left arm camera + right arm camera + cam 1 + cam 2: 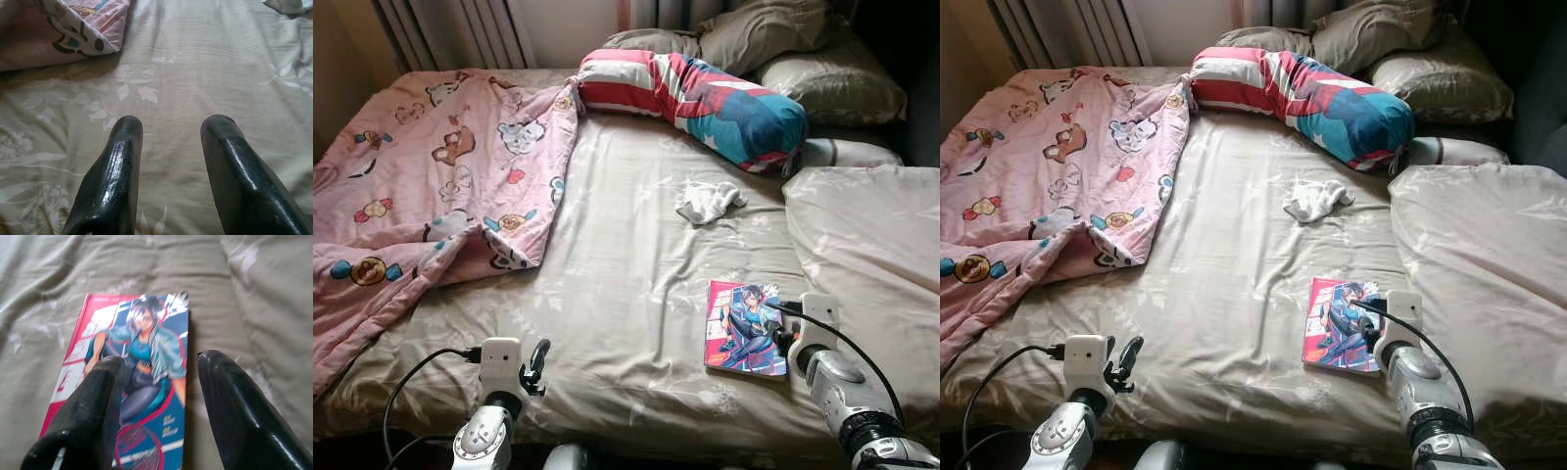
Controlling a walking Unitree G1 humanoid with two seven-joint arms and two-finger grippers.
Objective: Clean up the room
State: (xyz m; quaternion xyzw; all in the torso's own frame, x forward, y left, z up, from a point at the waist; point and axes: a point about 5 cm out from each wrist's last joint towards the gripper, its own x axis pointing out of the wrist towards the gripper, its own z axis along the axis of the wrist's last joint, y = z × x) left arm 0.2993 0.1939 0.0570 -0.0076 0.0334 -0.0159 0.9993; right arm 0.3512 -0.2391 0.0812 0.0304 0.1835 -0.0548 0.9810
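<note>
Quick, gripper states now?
Left gripper: open, empty, over the sheet.
Right gripper: open, over the book, not gripping.

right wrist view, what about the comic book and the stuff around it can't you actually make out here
- Comic book: its near end is cut off by the right wrist view's edge and partly covered by the right gripper fingers; the cover lettering is too blurred to read.
- Whether the open jaws touch the book: cannot tell in either view.
- White cloth: too small and crumpled in the eye views to identify.
- Pillows: the far ones sit in shadow, cut off by the edge.
</note>
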